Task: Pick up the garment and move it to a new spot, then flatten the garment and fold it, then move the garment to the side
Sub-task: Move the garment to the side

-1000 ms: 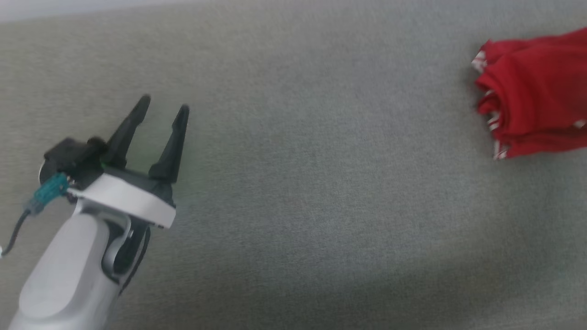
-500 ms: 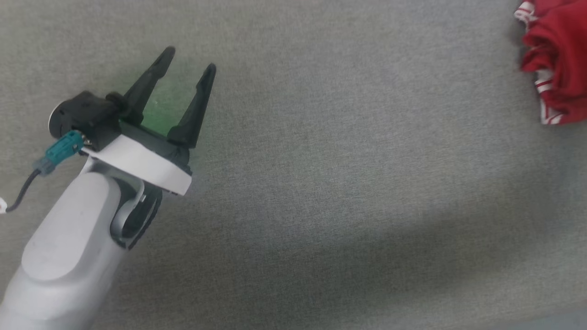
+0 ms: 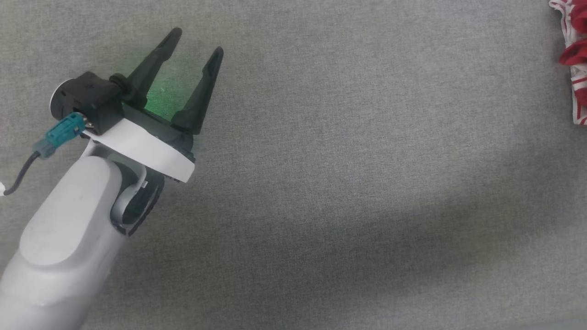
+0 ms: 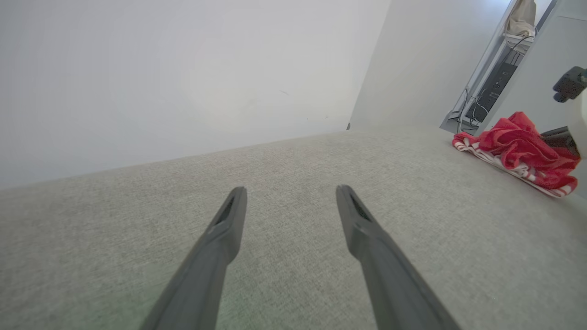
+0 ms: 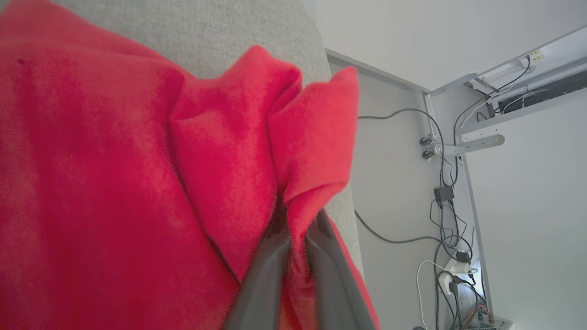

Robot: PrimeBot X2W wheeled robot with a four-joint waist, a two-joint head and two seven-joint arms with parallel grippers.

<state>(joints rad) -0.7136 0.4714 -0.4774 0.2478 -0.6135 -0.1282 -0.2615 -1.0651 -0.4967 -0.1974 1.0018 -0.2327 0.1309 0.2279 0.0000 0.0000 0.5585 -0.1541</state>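
grey surface (image 3: 348, 160), 1 garment (image 4: 518, 146), 2 hands (image 3: 197, 41) (image 5: 296, 231)

a pale grey forearm (image 3: 64, 238), white wrist band (image 3: 142, 149), teal plug (image 3: 62, 133) on a dark cable (image 3: 24, 172), black-fingered left end effector (image 3: 197, 40).

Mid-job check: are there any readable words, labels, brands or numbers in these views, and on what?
None can be read.
the garment: red-and-white stripe trim, no lettering visible.
the left gripper and the teal connector: no markings visible.
the wall-side electronics: any labels are too small to read.
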